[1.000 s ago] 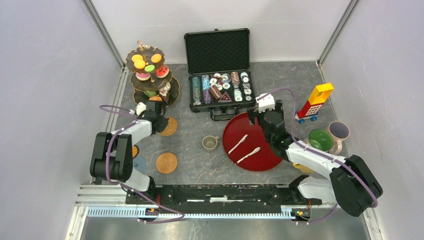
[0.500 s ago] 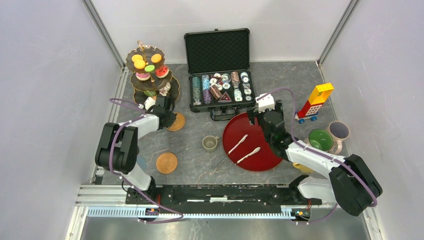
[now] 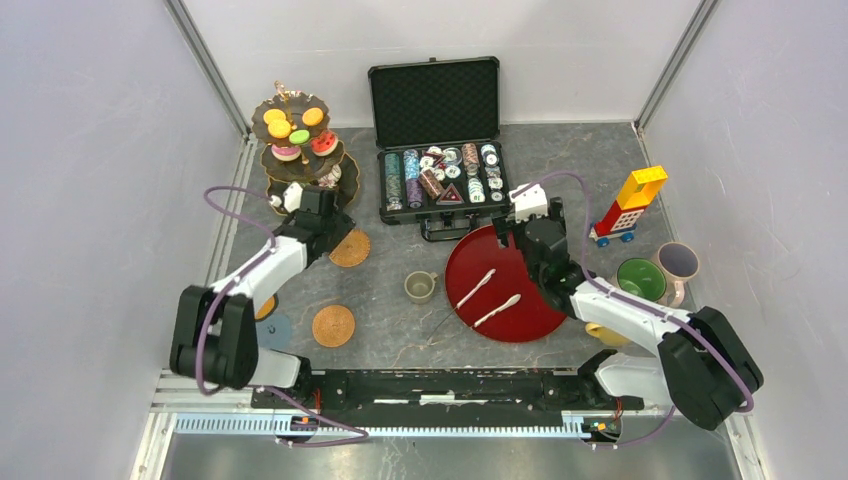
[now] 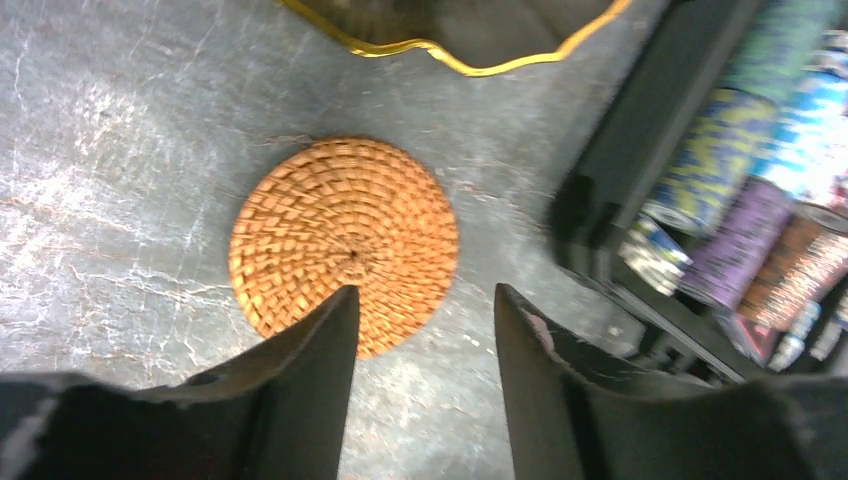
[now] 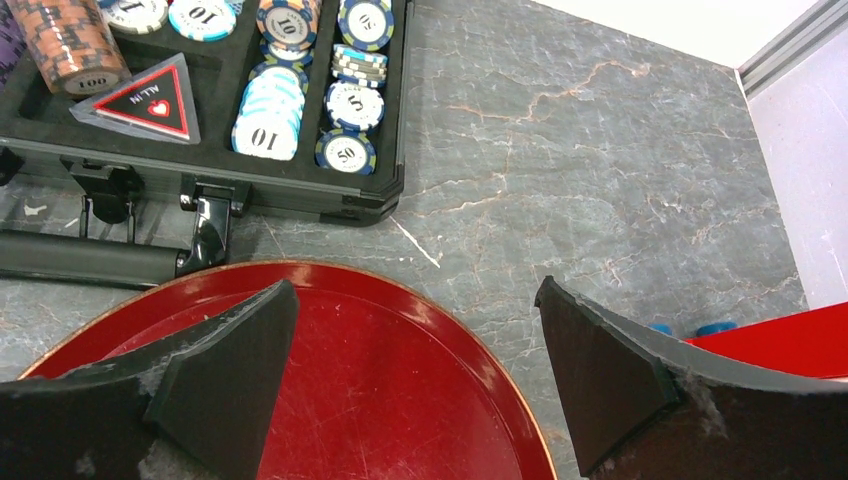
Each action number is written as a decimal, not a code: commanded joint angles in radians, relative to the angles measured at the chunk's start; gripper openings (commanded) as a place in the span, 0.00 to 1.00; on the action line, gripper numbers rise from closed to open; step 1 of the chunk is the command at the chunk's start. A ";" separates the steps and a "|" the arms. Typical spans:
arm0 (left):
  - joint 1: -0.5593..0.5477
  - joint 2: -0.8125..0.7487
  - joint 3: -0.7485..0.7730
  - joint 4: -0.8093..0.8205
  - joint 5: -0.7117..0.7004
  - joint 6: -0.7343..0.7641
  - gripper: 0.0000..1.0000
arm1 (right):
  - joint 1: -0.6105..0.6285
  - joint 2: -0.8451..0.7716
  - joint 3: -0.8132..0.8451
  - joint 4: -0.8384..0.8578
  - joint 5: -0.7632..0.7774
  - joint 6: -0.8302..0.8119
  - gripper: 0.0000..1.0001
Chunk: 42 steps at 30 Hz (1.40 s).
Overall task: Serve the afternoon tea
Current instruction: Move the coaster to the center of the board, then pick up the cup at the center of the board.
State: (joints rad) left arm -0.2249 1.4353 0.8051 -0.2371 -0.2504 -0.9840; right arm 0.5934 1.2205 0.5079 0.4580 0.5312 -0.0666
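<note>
Grey marbled surface (image 3: 600, 160), my left pincer (image 4: 425, 295) open above a woven coaster (image 4: 340, 240), my right pincer (image 5: 417, 295) wide open over the red tray (image 5: 380, 380), sweets (image 3: 280, 128) on the tiered stand (image 3: 296, 110) at far left

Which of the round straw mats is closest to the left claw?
The woven orange coaster beside the tiered stand, lying just ahead of the open left gripper. Another coaster lies farther off, nearer the arm bases.
</note>
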 commanded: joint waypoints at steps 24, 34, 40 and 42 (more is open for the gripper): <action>-0.295 -0.312 0.434 -0.101 0.808 0.575 1.00 | -0.009 -0.403 0.304 -1.071 0.312 0.261 0.98; -0.310 -0.361 0.350 -0.148 0.735 0.674 1.00 | -0.334 -0.350 0.285 -1.178 0.291 0.392 0.99; -0.309 -0.345 0.344 -0.144 0.743 0.669 1.00 | -0.510 -0.301 0.218 -1.093 0.140 0.467 0.64; -0.309 -0.342 0.341 -0.138 0.757 0.662 1.00 | -0.523 -0.280 0.200 -1.082 0.144 0.507 0.62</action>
State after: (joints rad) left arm -0.5301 1.1023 1.1503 -0.3954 0.4767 -0.3641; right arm 0.0994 0.9104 0.7410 -0.6796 0.7338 0.3428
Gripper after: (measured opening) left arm 0.996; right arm 0.644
